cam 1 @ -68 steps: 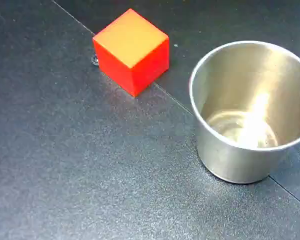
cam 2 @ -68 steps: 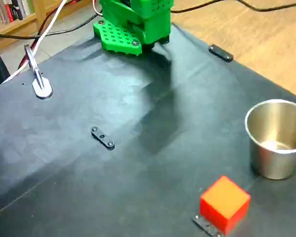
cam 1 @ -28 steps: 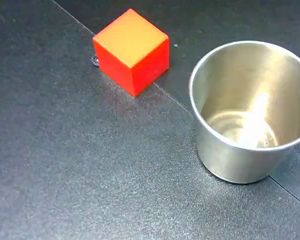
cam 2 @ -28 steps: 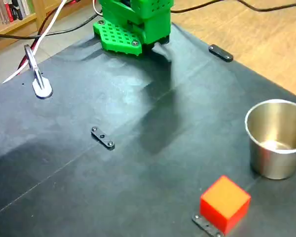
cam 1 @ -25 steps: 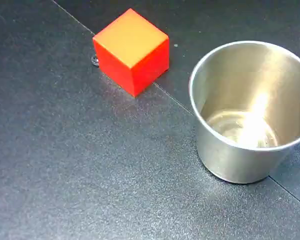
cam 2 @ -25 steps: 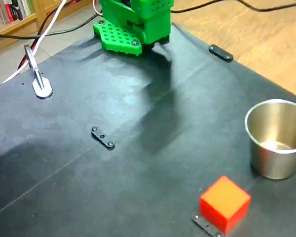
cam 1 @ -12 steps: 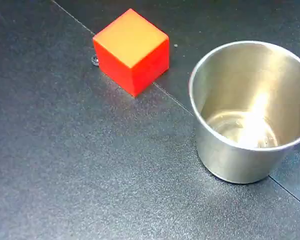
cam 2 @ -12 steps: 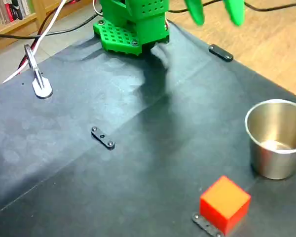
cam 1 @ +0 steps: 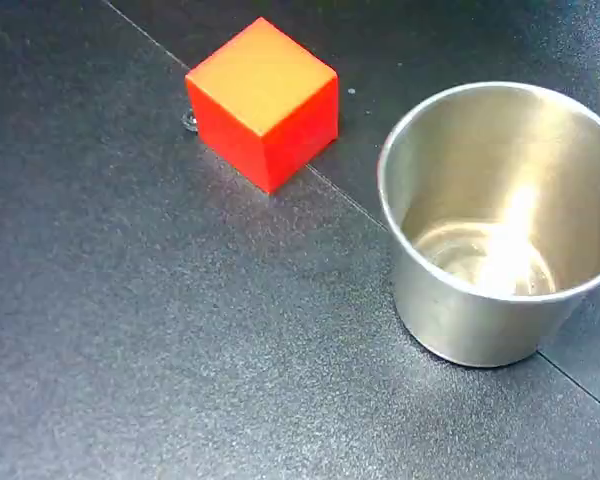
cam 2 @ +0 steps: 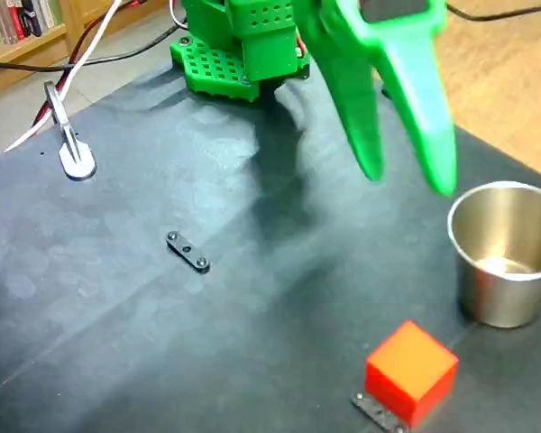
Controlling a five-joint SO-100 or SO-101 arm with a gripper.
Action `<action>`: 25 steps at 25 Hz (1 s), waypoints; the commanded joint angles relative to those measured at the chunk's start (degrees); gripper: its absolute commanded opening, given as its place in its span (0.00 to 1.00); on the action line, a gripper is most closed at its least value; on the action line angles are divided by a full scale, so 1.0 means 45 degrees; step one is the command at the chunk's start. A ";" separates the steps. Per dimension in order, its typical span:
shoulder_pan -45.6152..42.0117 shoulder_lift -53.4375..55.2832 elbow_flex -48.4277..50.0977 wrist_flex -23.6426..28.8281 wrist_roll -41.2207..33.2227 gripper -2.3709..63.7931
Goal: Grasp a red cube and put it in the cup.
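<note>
jaws spread on gripper (cam 2: 406,176), empty; red cube (cam 1: 263,100) glossy, sharp-edged, beside cup (cam 1: 500,220).

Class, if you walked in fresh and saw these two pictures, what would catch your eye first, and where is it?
First, the red cube, bright on the dark table near the front edge. Beside it, apart, stands the cup, shiny steel and empty. Above them hangs the green gripper, open, fingers pointing down.

A dark table (cam 2: 144,298) stands on wooden floor (cam 2: 514,81) beside a bookshelf (cam 2: 18,27).
</note>
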 commanded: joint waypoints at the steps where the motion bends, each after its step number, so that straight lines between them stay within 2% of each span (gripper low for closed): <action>1: 0.0098 -0.0664 -0.0938 -0.0039 -0.0098 0.51; 4: -0.0020 -0.1328 -0.1016 0.0059 -0.0098 0.51; 10: -0.0078 -0.2363 -0.1113 0.2168 -0.0098 0.51; 14: -0.0078 -0.2988 -0.1270 0.2773 -0.0098 0.51; 25: -0.0098 -0.6074 -0.5508 0.4707 -0.0156 0.51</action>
